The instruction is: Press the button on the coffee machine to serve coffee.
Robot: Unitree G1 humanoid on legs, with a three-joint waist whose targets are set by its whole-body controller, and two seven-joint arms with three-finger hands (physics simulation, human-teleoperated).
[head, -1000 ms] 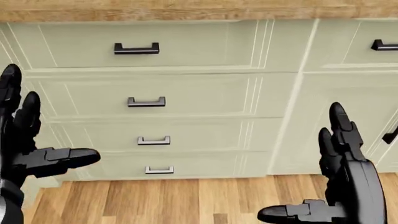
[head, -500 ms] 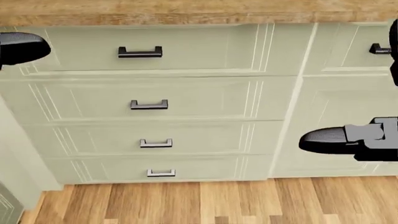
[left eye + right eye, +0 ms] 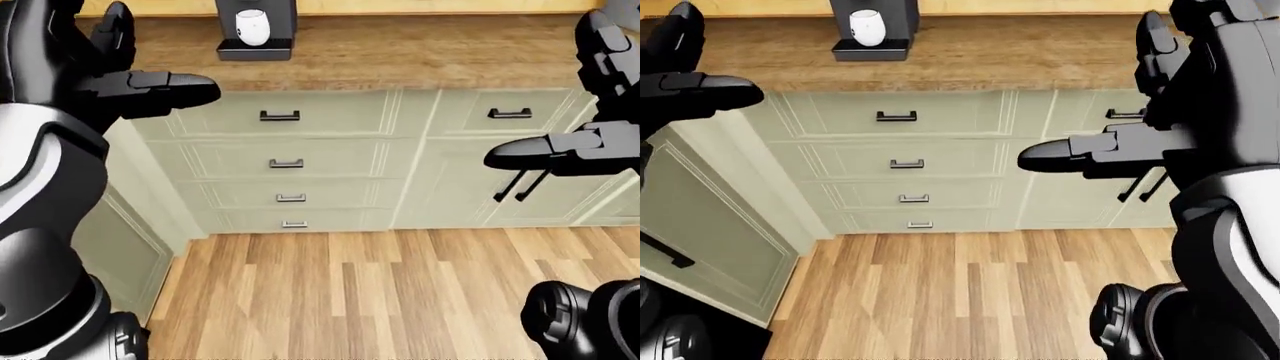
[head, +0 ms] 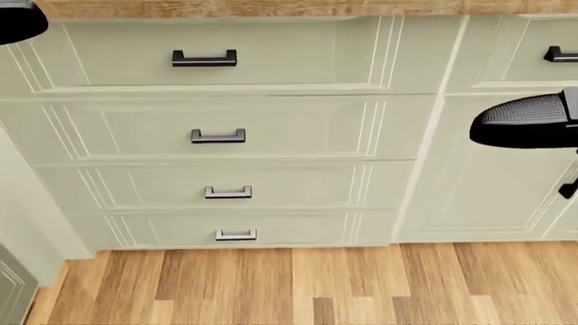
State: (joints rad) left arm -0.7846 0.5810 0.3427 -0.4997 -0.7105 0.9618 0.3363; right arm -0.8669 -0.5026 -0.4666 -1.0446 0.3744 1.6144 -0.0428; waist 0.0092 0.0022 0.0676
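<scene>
Here, the coffee machine (image 3: pixel 255 30) stands on the wooden counter (image 3: pixel 400 52) toward its far edge, at the top of both eye views and left of the counter's middle, with a white mug (image 3: pixel 251 27) sitting on its dark base under the spout. The machine's button cannot be made out. Both hands are raised on the near side of the counter's edge, well apart from the machine and from each other. The left hand (image 3: pixel 120 71) is up at the left of the left-eye view, fingers spread and released, thumb (image 3: pixel 175 88) pointing toward the counter's middle; it holds nothing. The right hand (image 3: pixel 1140 127) hangs at the right of the right-eye view, likewise splayed and empty, its thumb (image 3: pixel 1065 156) stretched out across the cabinet fronts. Under the counter edge a stack of four pale green drawers (image 4: pixel 217 128) with dark and grey handles fills the head view, with a cabinet door (image 4: pixel 488 176) just beside it on the right. Wooden floor (image 3: pixel 350 292) runs along the base of the cabinets.
</scene>
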